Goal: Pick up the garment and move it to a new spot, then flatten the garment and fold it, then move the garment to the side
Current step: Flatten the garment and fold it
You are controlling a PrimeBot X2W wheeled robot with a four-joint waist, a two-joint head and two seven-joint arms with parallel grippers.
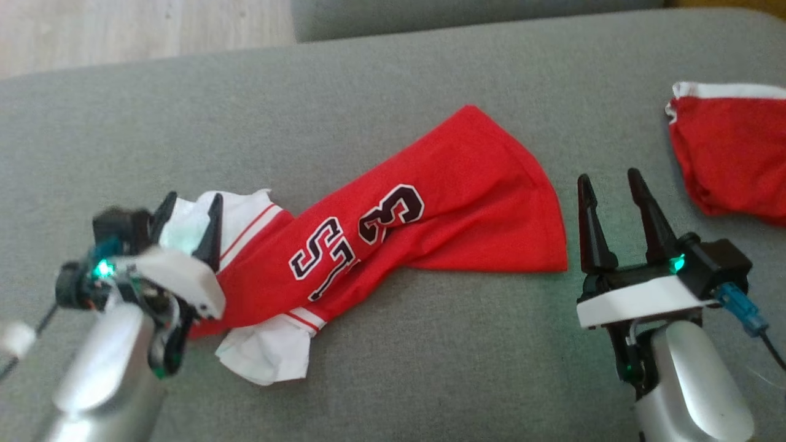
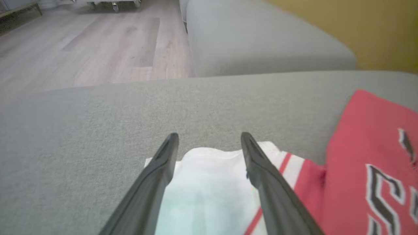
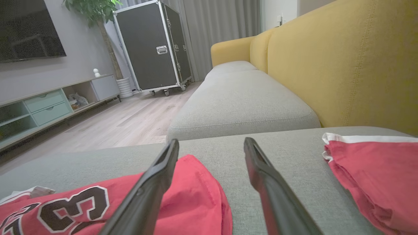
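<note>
Across open grey sofa cushion, red jersey lies rumpled; left gripper, jaws released, straddles its white end; right gripper, jaws released, just beside its hem.

So the grey sofa cushion carries everything here. A crumpled red jersey lies across its middle, and a second red garment with white trim sits at 2 o'clock.

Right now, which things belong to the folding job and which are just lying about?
Job: red jersey, crumpled on the grey cushion; left gripper, open at its white sleeve; right gripper, open, right of it.
Lying about: second red garment at the right; black wheeled case; TV cabinet.
</note>
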